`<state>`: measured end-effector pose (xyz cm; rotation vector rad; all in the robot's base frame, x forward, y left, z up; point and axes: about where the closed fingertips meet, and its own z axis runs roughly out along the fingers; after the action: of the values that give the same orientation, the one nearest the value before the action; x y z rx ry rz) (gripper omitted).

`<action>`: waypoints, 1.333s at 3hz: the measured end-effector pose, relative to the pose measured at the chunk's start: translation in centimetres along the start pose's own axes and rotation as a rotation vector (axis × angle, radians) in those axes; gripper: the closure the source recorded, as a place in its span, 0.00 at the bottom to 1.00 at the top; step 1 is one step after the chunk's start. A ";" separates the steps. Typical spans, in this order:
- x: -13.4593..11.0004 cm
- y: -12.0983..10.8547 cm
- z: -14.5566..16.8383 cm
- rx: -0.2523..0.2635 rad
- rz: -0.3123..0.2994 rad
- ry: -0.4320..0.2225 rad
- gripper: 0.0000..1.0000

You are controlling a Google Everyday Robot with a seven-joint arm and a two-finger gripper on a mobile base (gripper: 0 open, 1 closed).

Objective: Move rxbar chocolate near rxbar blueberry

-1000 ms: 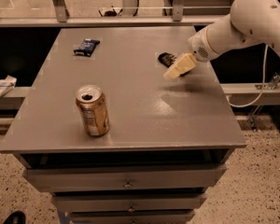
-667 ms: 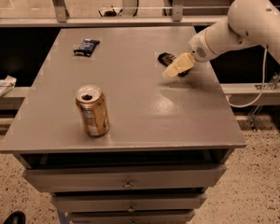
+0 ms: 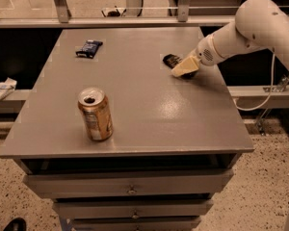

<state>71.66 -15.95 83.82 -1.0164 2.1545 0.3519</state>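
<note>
on the grey tabletop [image 3: 149, 124] above drawers [image 3: 130, 183], the end effector [image 3: 183, 70], its grip impossible to tell, sits at the rxbar chocolate [image 3: 170, 59], well apart from the rxbar blueberry [image 3: 88, 48].

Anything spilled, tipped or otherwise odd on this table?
Nothing stands out. The can stands upright, no spill visible; the blue bar lies flat far left, the black bar flat at right with the gripper over its right end.

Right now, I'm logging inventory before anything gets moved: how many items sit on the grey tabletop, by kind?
Snack bars: 2, the rxbar blueberry and the rxbar chocolate.
Drink cans: 1, an opened gold can standing upright.
Total: 3.
The gripper is low against the rxbar chocolate, towards the right of the table as seen in the view.
</note>
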 end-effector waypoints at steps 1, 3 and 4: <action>-0.7 0.0 -0.3 -0.011 0.013 -0.019 0.60; -4.6 1.8 -1.9 -0.078 -0.026 -0.088 1.00; -5.3 2.3 -2.5 -0.085 -0.050 -0.092 0.82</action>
<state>70.98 -12.69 89.20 -1.0789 2.0429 0.4613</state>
